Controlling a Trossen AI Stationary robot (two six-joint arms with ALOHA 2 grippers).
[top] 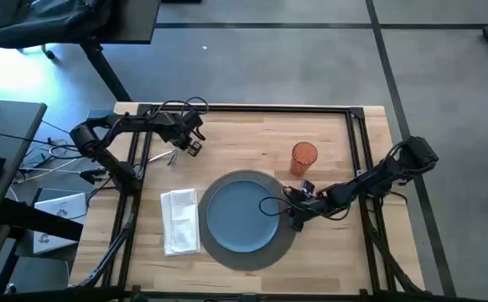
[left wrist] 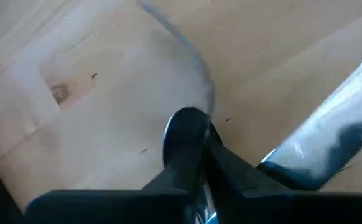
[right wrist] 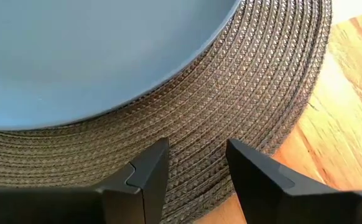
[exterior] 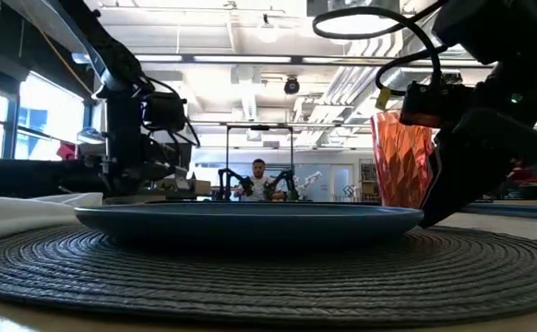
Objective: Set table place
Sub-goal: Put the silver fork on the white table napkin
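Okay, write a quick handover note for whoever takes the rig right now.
Left pincer: shut on a metal utensil over the light wooden plank table, far left.
Right pincer: open, empty, at the right edge of the round dark grey woven placemat.
Done: round blue plate on placemat, white folded napkin beside it, orange faceted cup behind.
Left: place cutlery.

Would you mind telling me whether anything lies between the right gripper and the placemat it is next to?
Nothing visible does. The right gripper hangs open just over the placemat's outer edge, with only bare weave ahead of its fingers. The blue plate sits farther in, and the orange cup stands apart on the table.
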